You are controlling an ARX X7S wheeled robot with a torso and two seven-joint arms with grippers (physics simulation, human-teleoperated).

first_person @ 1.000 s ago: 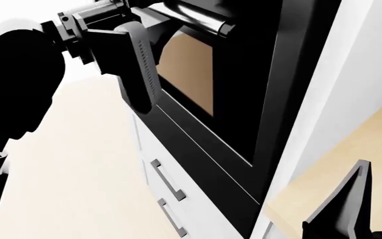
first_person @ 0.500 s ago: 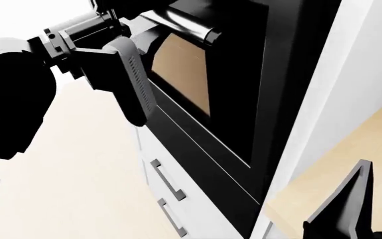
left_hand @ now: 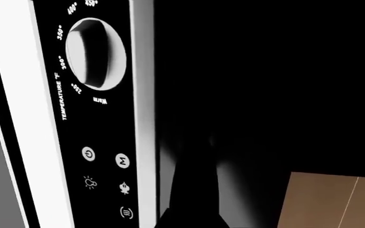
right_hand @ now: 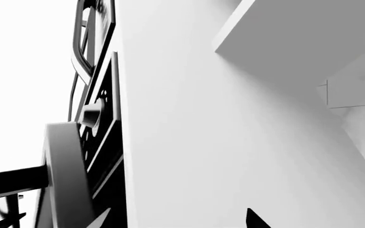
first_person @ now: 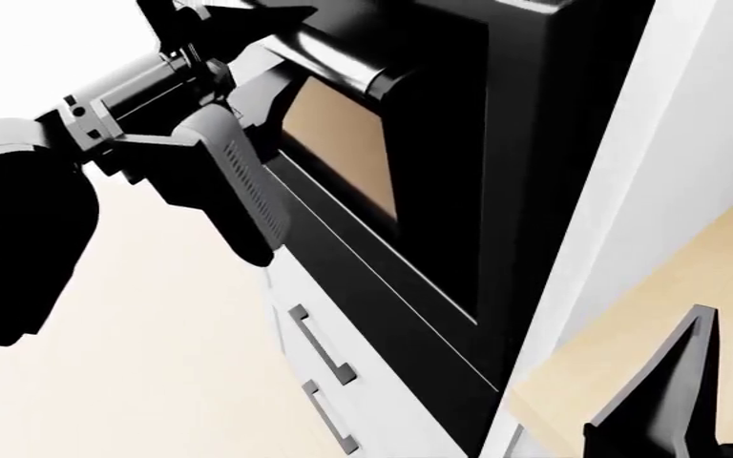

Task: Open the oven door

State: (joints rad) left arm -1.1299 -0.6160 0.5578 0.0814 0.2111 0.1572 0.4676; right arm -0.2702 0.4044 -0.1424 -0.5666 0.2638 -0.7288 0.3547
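At oven door (first_person: 443, 191) handle (first_person: 341, 59): left gripper (first_person: 233, 43), door ajar.

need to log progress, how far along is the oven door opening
Done: the left gripper has reached the bar handle at the top of the oven door. In hand: the door looks tilted out from the white cabinet, so it seems partly open; whether the fingers are clamped is not clear. Left: swinging the door fully down. The right gripper hangs idle nearby.
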